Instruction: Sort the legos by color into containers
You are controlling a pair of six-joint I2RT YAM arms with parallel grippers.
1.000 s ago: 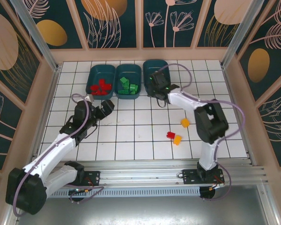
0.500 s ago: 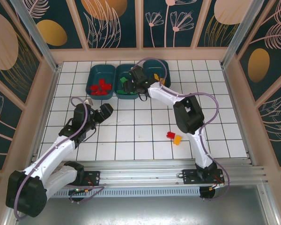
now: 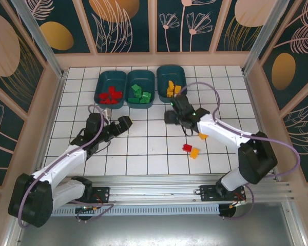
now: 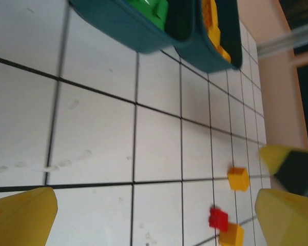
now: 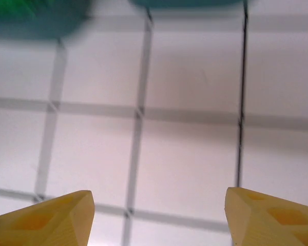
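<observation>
White tiles [image 3: 143, 148], stray red, yellow legos [image 3: 187, 147]

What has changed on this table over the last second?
The right gripper pulled back from over the right-hand container toward the near side of the table. Its fingers stand open, holding nothing. The left gripper, also open, shifted slightly to the right. The containers and the three loose legos on the tiles stayed put.
</observation>
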